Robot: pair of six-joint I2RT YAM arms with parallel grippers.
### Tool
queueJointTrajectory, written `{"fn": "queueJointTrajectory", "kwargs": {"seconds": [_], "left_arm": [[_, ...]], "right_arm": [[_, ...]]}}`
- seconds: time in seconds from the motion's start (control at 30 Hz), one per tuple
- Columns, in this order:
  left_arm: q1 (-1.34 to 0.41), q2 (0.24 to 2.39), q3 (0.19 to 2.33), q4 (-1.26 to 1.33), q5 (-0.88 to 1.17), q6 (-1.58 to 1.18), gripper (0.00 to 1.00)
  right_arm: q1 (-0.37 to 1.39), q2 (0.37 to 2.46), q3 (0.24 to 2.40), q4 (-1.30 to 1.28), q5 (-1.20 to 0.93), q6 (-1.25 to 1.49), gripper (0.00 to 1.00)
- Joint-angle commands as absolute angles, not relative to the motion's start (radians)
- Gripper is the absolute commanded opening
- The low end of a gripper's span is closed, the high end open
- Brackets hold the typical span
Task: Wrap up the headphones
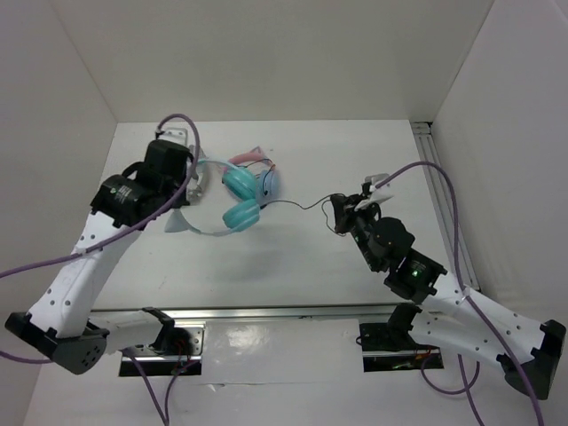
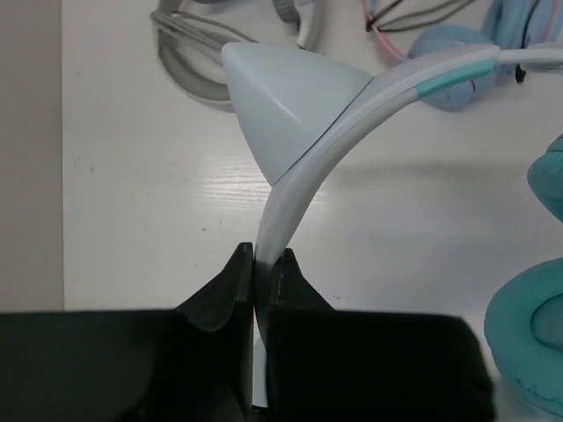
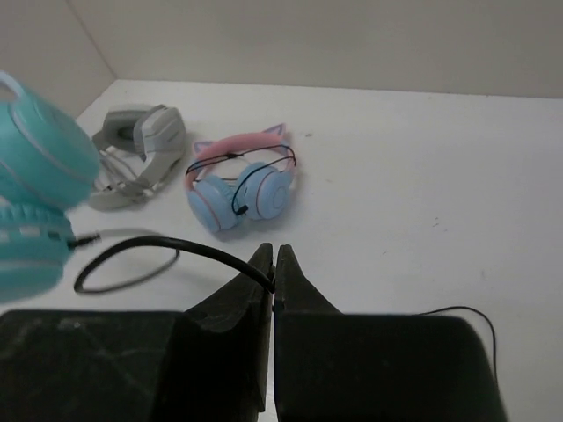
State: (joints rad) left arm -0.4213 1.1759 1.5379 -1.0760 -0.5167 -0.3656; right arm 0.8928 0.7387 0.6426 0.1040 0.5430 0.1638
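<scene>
Headphones [image 1: 241, 215]: 2 teal cups (close together), pale cat-ear band, black cable [image 1: 293, 204] rightward.

Grey headphones [image 3: 141, 145] and pink headphones [image 3: 242, 180] fill the back left of the surface [image 1: 293, 266]. A black cable [image 3: 176, 244] stretches across the middle. The front is open to reach through.

Left hand [image 2: 255, 262] clamped shut; right hand [image 3: 273, 261] likewise.

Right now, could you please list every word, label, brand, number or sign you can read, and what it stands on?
None can be read.
No lettering shows on the teal headphones, their black cable, the pink-band headphones, the grey-white headphones, the right gripper or the table.
</scene>
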Motion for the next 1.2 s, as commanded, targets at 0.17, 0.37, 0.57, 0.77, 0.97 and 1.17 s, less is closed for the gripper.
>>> {"fn": "queueJointTrajectory", "kwargs": {"seconds": [0.17,0.37,0.57,0.77,0.97,1.17], "left_arm": [[-0.777,1.304,1.437,-0.907,-0.646,-0.235,0.00],[-1.052,1.396,1.408,-0.907,-0.735,-0.178,0.00],[-1.219,1.350,1.376,-0.871,-0.661,-0.109,0.00],[-1.232,1.313,1.333,-0.833,-0.630,-0.072,0.00],[-1.250,1.344,1.333,-0.833,-0.686,-0.081,0.00],[-1.250,1.393,1.333,-0.854,-0.883,-0.136,0.00]], "right_arm": [[0.907,0.827,0.940,-0.205,0.491,0.086,0.00],[0.907,0.862,0.991,-0.265,0.351,0.060,0.00],[0.907,0.882,0.980,-0.265,0.351,0.060,0.00],[0.907,0.934,0.980,-0.265,0.321,0.081,0.00],[0.916,0.988,0.980,-0.256,0.298,0.139,0.00],[0.916,0.918,0.989,-0.233,0.244,0.192,0.00]]}}
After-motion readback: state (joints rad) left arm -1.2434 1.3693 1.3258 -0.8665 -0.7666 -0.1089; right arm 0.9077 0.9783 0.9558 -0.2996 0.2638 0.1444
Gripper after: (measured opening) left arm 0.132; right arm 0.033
